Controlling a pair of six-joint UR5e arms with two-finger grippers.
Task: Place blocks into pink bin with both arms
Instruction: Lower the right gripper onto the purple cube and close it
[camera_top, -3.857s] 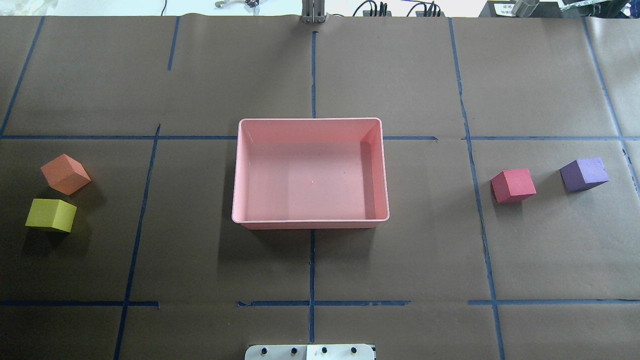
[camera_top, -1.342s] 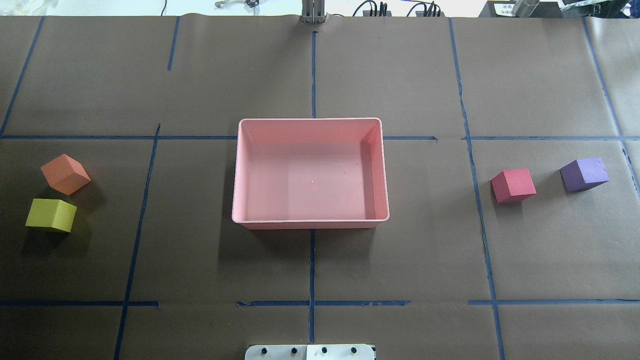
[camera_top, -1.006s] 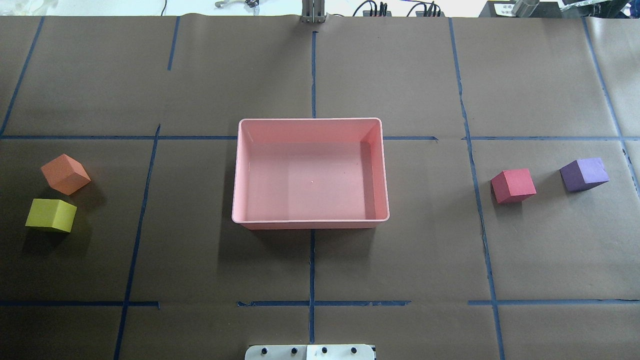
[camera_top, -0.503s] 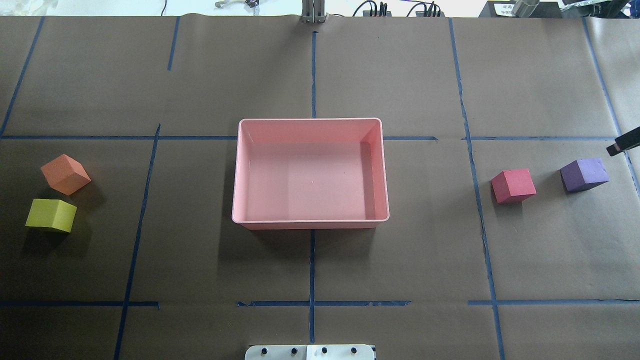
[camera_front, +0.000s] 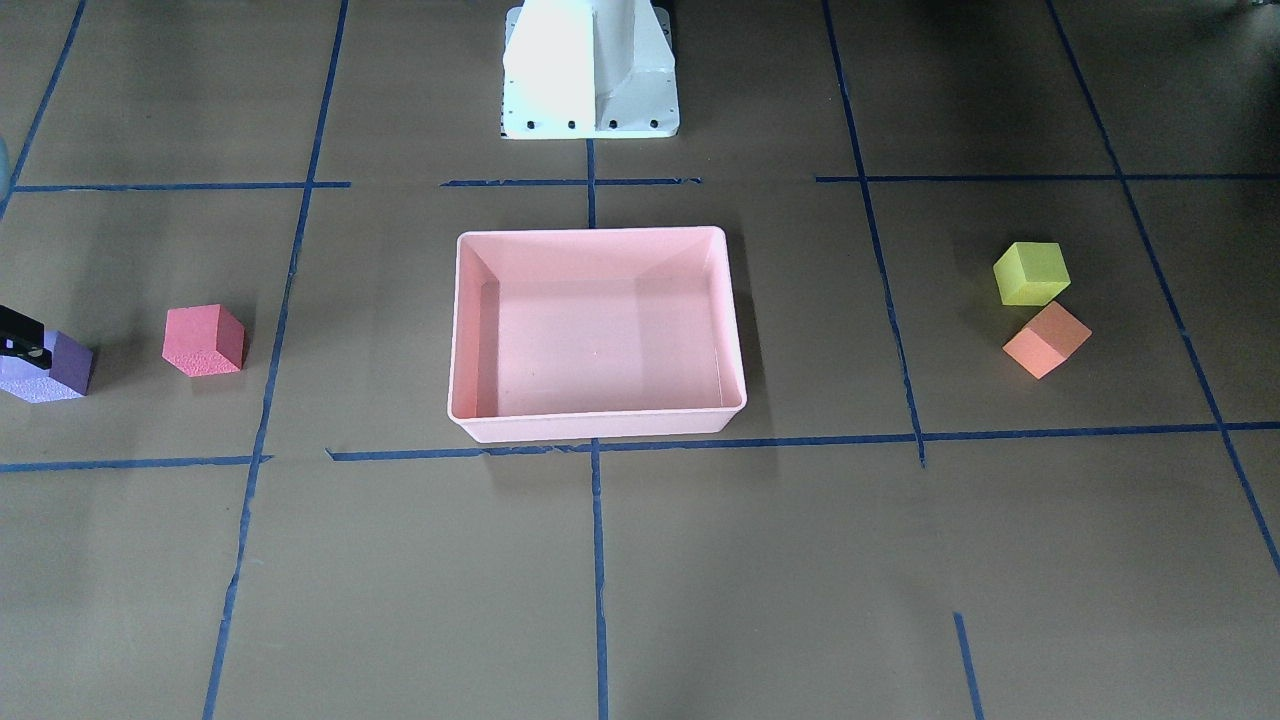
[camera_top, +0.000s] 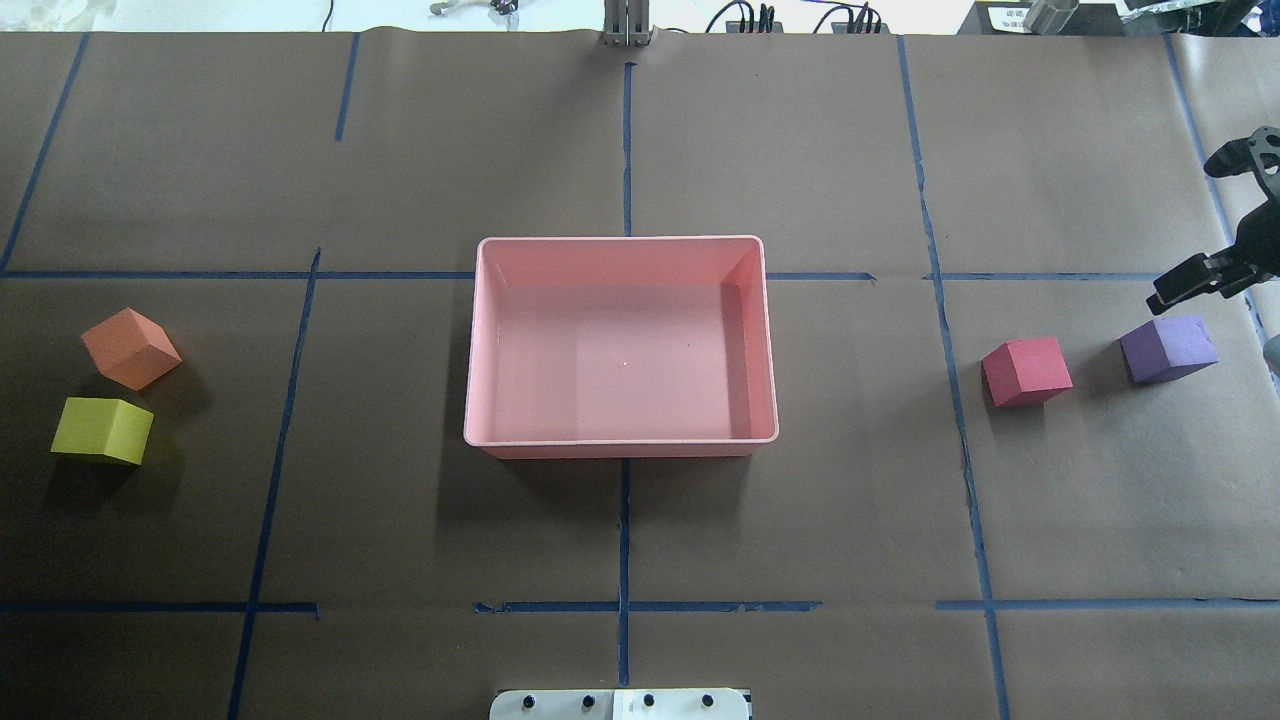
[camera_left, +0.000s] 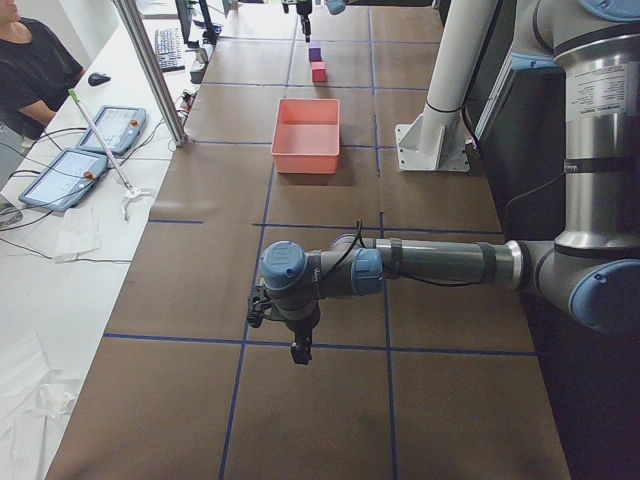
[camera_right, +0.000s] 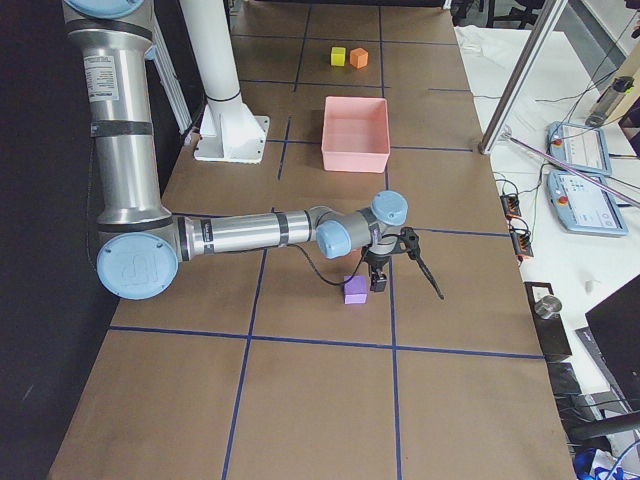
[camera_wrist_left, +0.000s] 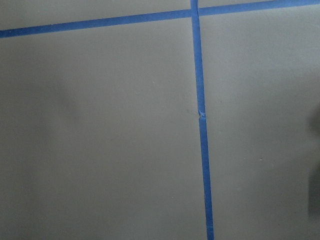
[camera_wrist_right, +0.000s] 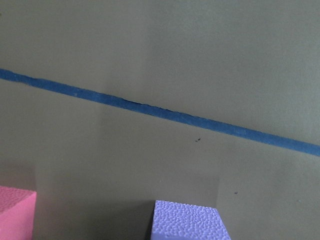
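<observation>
All four blocks lie on the table (camera_top: 800, 520), outside the pink bin (camera_top: 620, 449), which stands at the middle of the table in front of the white pedestal base (camera_front: 590, 70). On the robot's right we find the purple block (camera_top: 1168, 349) and the red block (camera_top: 1026, 371), a short gap between them. The red one sits between the purple one and the bin, so it stands in the straight line from purple to bin. On the robot's left, well away from the bin, the orange block (camera_top: 131, 347) and the yellow-green block (camera_top: 102, 429) lie just beside each other, the orange one farther from the robot.

The right tool (camera_top: 1184, 230) hangs by the purple block with its fingers spread wide and holding nothing. One finger hangs near the block's far edge; the other reaches well past it, so the block is not between them. The near finger does not touch the block. The right wrist view catches the purple block's top at its lower edge and a corner of the red one at the lower left.

The left tool (camera_left: 297, 352) shows only in the side view from the robot's left, pointing down over the table past the orange and yellow-green pair — we cannot tell how its fingers stand.

Blue tape lines (camera_top: 625, 540) cross the brown paper. An operator (camera_left: 30, 70) sits beside the table, with tablets (camera_left: 75, 175) near.
</observation>
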